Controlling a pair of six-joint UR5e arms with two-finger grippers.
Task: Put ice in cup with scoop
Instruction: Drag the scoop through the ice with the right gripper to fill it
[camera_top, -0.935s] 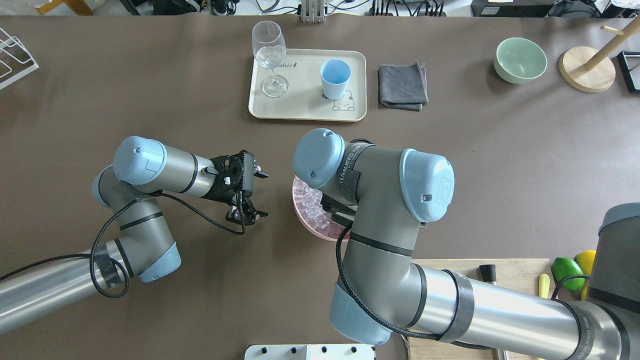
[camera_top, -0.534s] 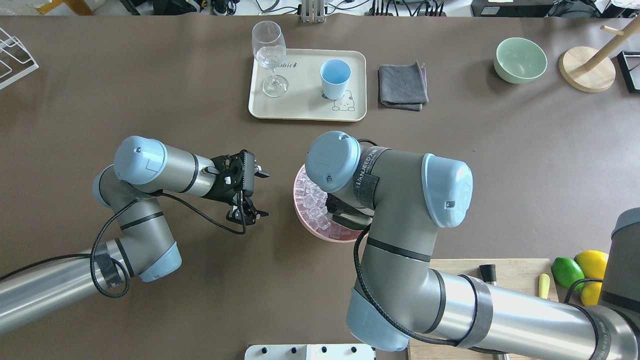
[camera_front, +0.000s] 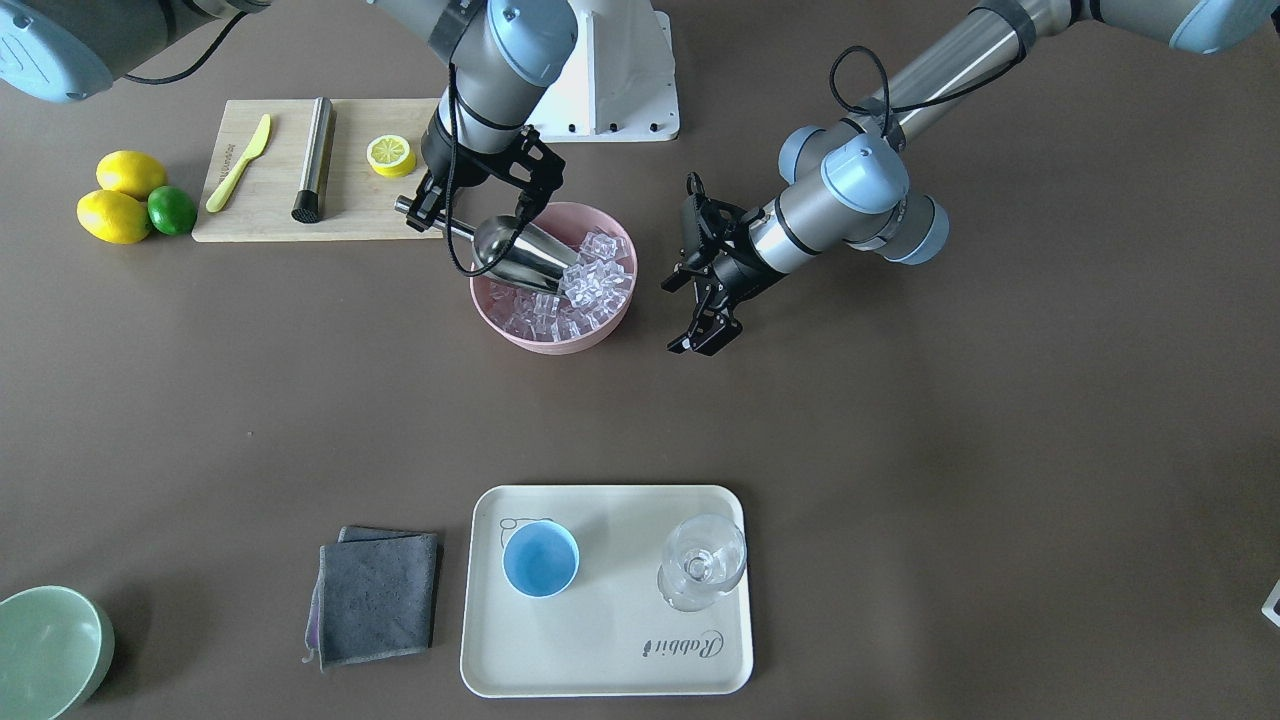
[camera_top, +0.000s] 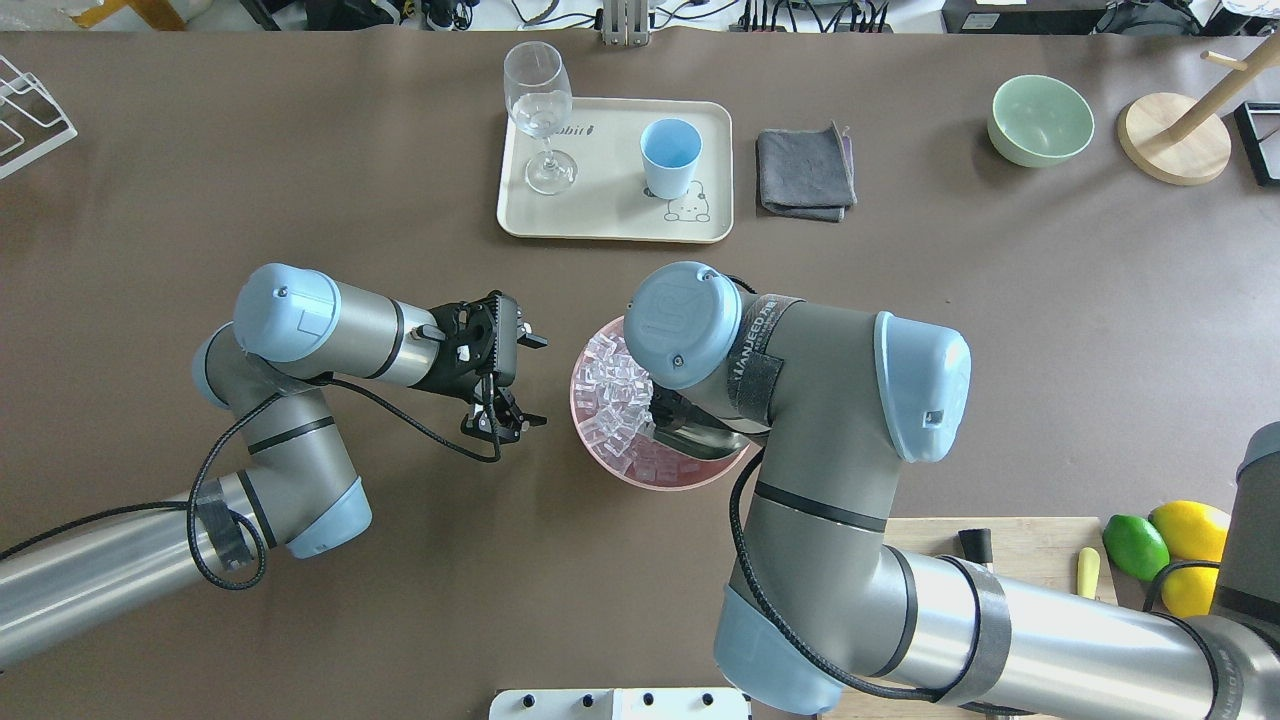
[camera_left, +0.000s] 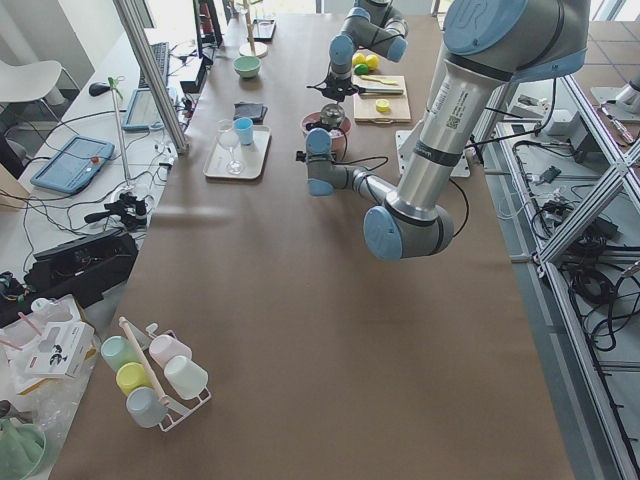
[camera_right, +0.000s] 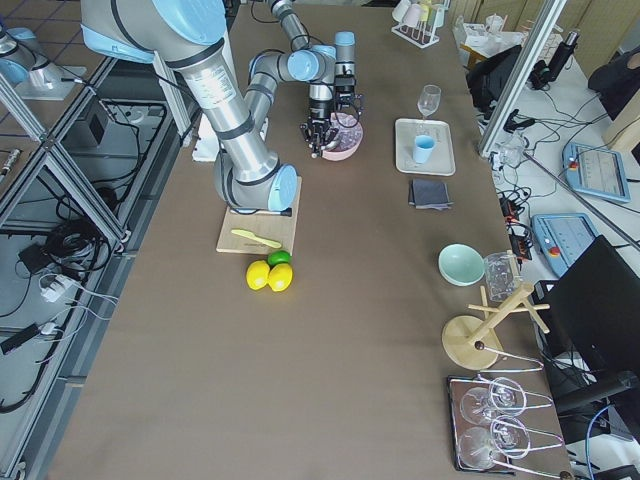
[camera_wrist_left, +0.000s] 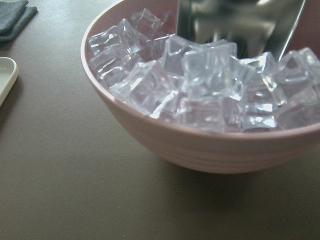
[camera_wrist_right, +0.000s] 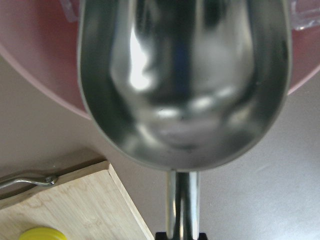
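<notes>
Well, scoop (camera_front: 525, 255): polished steel and stiff, and we'd guess it's light while unloaded. The trough reaches out ahead of the right gripper's (camera_front: 437, 215) jaws, tipped down into the pink bowl (camera_front: 545, 340), with its lip against the ice (camera_front: 598, 272). In the right wrist view the trough looks bare.
right gripper: clenched on the thin rod handle (camera_wrist_right: 181, 205), far back from the trough.
grip worry: a slick round rod held that far back will probably want to roll in the pads once cubes weigh down the front. We'd rather hold it closer to the trough.
ice: clear cubes heaped in the bowl, just ahead of and below the right jaws. They're hard and surely slippery, so we'd expect them to skate off a tilted trough. Keep it level when carrying.
pink bowl: it looks light, so a hard push from the scoop could shove it along the table.
left gripper (camera_front: 690, 318): jaws spread wide with nothing between them. The bowl sits just past the fingertips, and as far as we can tell they aren't touching it.
cup (camera_front: 540, 560): light blue and upright on the cream tray (camera_front: 560, 650), well apart from both sets of jaws, across the table beyond the bowl. No cubes show in it. It's small and likely tippy, and its mouth is narrow next to the trough.
wine glass (camera_front: 702, 570): stands beside the cup on the tray. It's fragile, so we'd pour well away from it.
</notes>
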